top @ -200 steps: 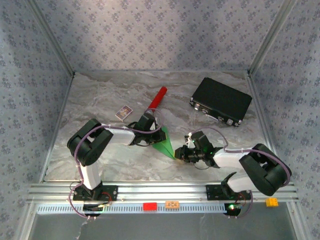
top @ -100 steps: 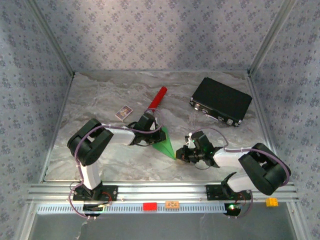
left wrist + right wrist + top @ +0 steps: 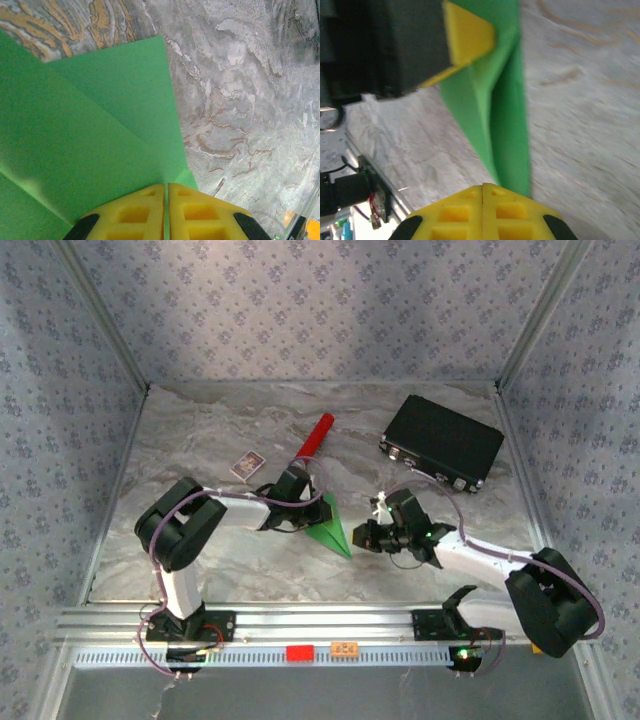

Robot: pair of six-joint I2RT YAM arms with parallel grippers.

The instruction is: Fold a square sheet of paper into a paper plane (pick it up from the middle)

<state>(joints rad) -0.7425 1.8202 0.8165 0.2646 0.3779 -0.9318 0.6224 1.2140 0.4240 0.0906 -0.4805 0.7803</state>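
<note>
The square sheet of paper (image 3: 328, 524), bright green, lies on the marble table folded into a pointed wedge, its tip toward the near right. My left gripper (image 3: 311, 507) holds its wide far end. In the left wrist view the yellow jaws (image 3: 166, 186) are shut with a thin green strip between them, and folded flaps (image 3: 100, 130) spread ahead. My right gripper (image 3: 361, 538) sits just right of the tip. In the right wrist view its jaws (image 3: 483, 186) are shut with nothing seen between them. The paper (image 3: 507, 115) ends beside and under the right fingertip.
A red cylinder (image 3: 314, 436) and a small printed card (image 3: 247, 465) lie behind the left gripper. A black case (image 3: 441, 443) sits at the far right. The aluminium rail (image 3: 330, 620) runs along the near edge, and patterned walls enclose the table.
My right gripper's jaws have closed, and that arm has stretched out, carrying the gripper slightly farther from the rail. The left arm and the paper have stayed put.
</note>
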